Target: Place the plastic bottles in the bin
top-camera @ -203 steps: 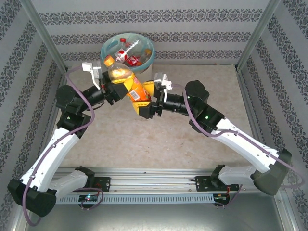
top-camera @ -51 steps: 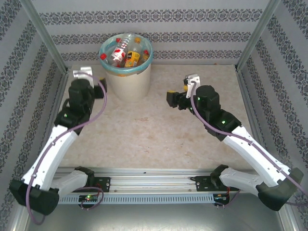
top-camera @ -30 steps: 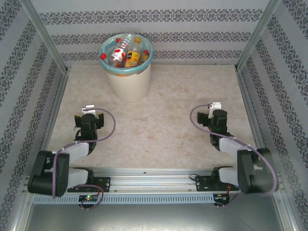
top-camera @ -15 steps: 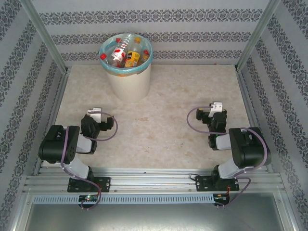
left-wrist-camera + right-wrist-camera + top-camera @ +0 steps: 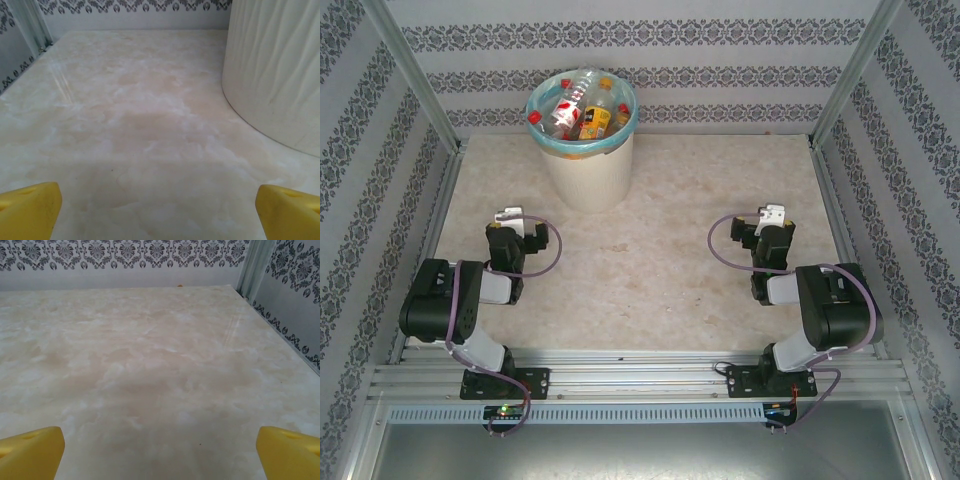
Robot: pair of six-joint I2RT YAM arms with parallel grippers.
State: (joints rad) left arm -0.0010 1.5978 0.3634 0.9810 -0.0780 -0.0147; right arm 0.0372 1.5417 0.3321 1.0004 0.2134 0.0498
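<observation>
The bin [image 5: 585, 180] stands upright at the far left-centre of the table, cream-white with a teal liner over its rim. Several plastic bottles [image 5: 582, 105] lie heaped inside it, clear with red caps, one with an orange label. My left gripper [image 5: 510, 232] is folded back near the left base, open and empty. In the left wrist view its yellow fingertips [image 5: 27, 212] sit far apart over bare tabletop, left gripper [image 5: 160, 212], with the bin wall [image 5: 275, 75] ahead on the right. My right gripper [image 5: 768, 232] is folded back likewise, open and empty, right gripper [image 5: 160, 452].
The marble-patterned tabletop [image 5: 660, 230] stretches between the arms and the bin. Patterned walls and metal posts [image 5: 415, 70] enclose the cell on three sides. A rail [image 5: 640, 375] runs along the near edge at the arm bases.
Both arms have drawn back and folded up over their bases. Both grippers opened wider. The orange-label bottle the grippers held is now in the bin.
</observation>
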